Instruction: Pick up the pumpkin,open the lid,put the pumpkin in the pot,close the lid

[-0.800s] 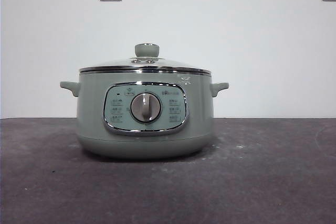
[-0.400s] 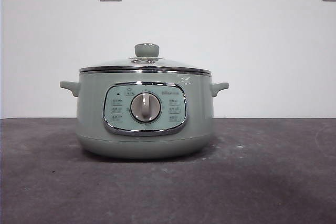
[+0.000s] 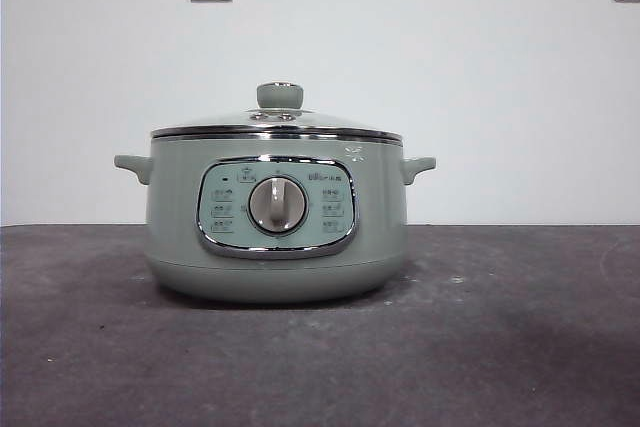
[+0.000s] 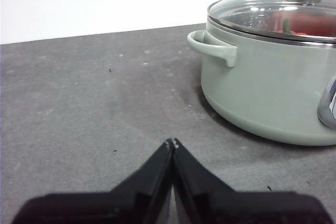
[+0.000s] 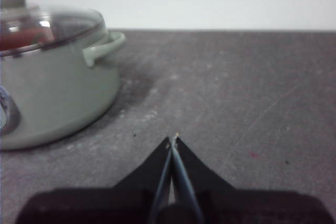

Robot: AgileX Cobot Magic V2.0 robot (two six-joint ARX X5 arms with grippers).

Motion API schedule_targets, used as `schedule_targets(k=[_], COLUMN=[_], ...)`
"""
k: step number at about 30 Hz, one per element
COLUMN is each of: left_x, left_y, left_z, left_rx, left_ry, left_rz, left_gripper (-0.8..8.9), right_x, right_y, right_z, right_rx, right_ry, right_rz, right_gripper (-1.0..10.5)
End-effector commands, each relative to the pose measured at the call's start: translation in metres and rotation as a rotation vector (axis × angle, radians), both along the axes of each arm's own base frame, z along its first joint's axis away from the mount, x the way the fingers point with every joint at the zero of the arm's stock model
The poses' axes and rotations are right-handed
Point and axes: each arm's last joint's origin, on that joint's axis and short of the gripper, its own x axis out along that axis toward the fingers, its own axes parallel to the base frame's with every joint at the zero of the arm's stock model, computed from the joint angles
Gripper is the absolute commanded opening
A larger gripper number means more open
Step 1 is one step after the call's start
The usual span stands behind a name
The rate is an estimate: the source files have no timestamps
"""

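- Between our two parked arms sits the finished work, so the step in hand is, as we judge it, simply to rest clear; doing it well means keeping both arms low and away from the cooker so the seated cover is not nudged.
- Our left gripper (image 4: pixel 172 142) has its jaws pressed together at the tips, holding nothing, hovering over the dark table (image 4: pixel 79 103).
- Our right gripper (image 5: pixel 173 139) is likewise closed and empty, also over bare tabletop.
- Ahead of the left gripper and off to one side stands the pot (image 4: pixel 273 93); the right gripper sees it on the opposite side, near but not touching.
- On the pot rests the lid (image 3: pixel 277 123), level, its chrome rim seated all round.
- Through the glass we see the pumpkin (image 4: pixel 310 23), an orange-red shape with a green stem, inside the pot.
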Motion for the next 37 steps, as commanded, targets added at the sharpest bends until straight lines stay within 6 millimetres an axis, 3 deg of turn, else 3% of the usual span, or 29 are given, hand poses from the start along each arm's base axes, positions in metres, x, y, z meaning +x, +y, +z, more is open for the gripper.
schedule_targets(k=[1, 37], left_x=[0.0006, 0.0006], left_y=[0.0003, 0.0003], left_z=[-0.0049, -0.0049], left_rx=[-0.007, -0.007], left_ry=[0.012, 0.012], left_rz=[0.005, 0.005], left_gripper=[-0.04, -0.04], right_x=[0.0, 0.0002], right_y=[-0.0001, 0.0], right_z=[-0.0026, -0.0051], right_rx=[-0.001, 0.016], right_ry=[0.011, 0.046], right_rz=[-0.003, -0.005], right_gripper=[0.0, 0.0])
